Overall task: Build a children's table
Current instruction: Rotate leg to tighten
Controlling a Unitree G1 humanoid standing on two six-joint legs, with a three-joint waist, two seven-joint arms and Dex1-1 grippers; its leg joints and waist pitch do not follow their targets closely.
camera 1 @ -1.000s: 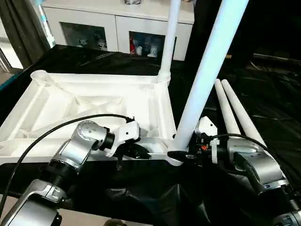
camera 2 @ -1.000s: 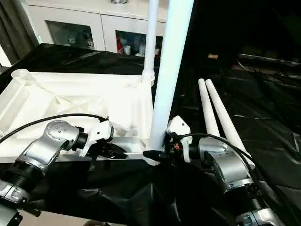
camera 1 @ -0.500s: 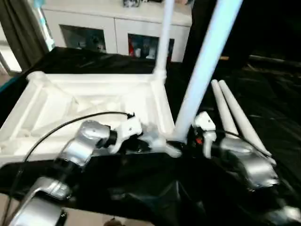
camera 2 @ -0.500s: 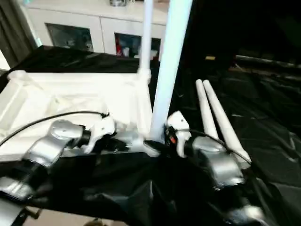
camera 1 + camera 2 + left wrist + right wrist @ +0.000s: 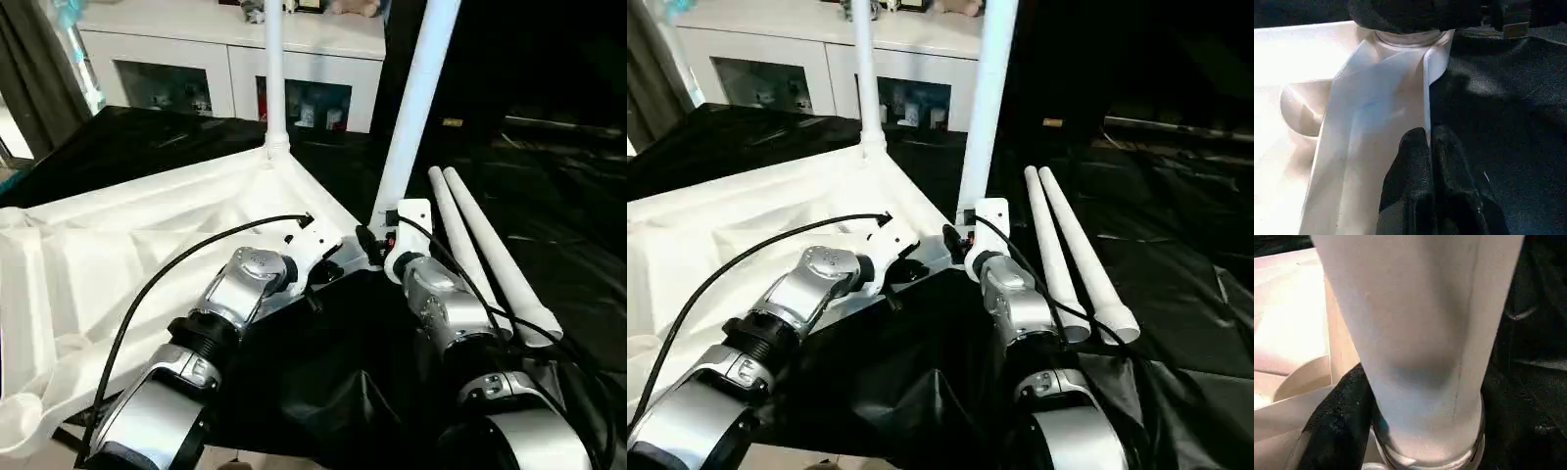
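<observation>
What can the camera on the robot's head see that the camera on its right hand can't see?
Head camera alone: two loose legs lying side by side on the black cloth, the far standing leg, the white cabinet and the left gripper at the table top's edge. Right wrist camera alone: a close look at the near leg's foot sitting in its round socket. Both: the near leg, the table top and the cloth.

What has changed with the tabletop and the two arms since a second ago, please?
The tabletop has swung round on the black cloth, so its near corner, carrying the standing leg, now points to the right. Both arms followed it forward. The left gripper stays shut on the rim, the right gripper stays around the leg's base. The far leg still stands; two spare legs lie unmoved.
</observation>
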